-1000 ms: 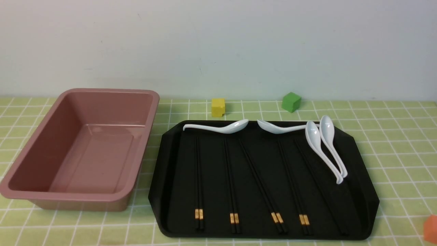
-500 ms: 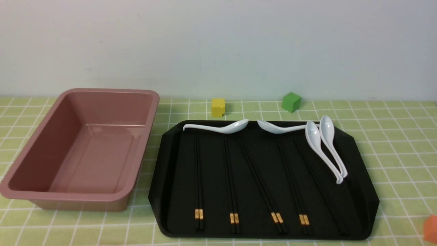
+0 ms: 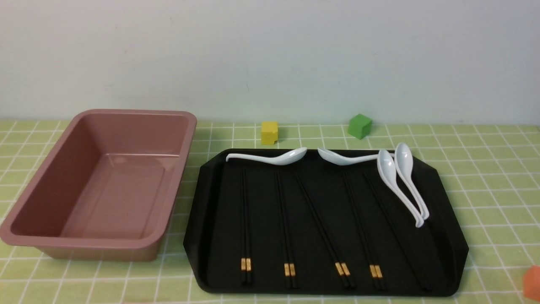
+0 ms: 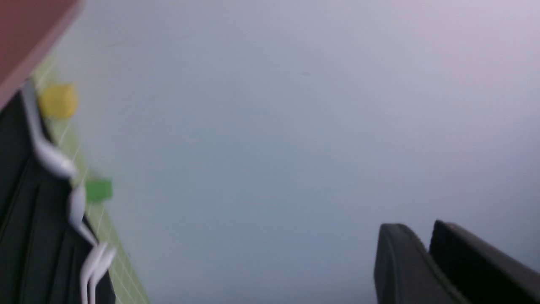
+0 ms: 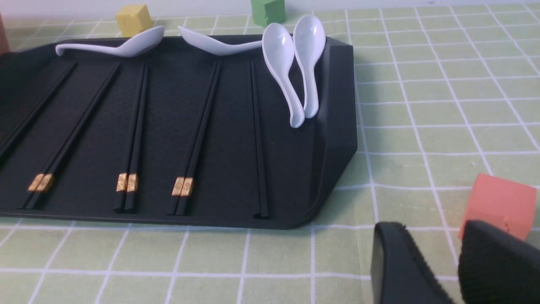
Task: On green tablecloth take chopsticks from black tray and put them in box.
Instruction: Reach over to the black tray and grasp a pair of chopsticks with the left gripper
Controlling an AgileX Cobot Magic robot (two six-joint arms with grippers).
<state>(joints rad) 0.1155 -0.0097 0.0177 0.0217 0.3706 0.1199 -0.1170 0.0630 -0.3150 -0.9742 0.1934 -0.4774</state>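
Several pairs of black chopsticks (image 3: 246, 228) lie side by side, lengthwise, in the black tray (image 3: 445, 240) on the green tablecloth (image 3: 485, 177). Most show gold bands at their near ends. The pink-brown box (image 3: 50, 177) stands empty to the tray's left. Neither gripper shows in the front view. In the right wrist view my right gripper (image 5: 434, 230) is slightly open and empty, low over the cloth off the tray's (image 5: 337, 139) near right corner, with the chopsticks (image 5: 133, 126) ahead. In the blurred left wrist view my left gripper (image 4: 422, 230) is closing, empty and facing the wall.
Several white spoons (image 3: 400, 181) lie along the tray's far edge and right side. A yellow cube (image 3: 269, 132) and a green cube (image 3: 360, 126) sit behind the tray. An orange cube (image 3: 532, 282) sits at the near right, right beside my right gripper's fingers (image 5: 498, 202).
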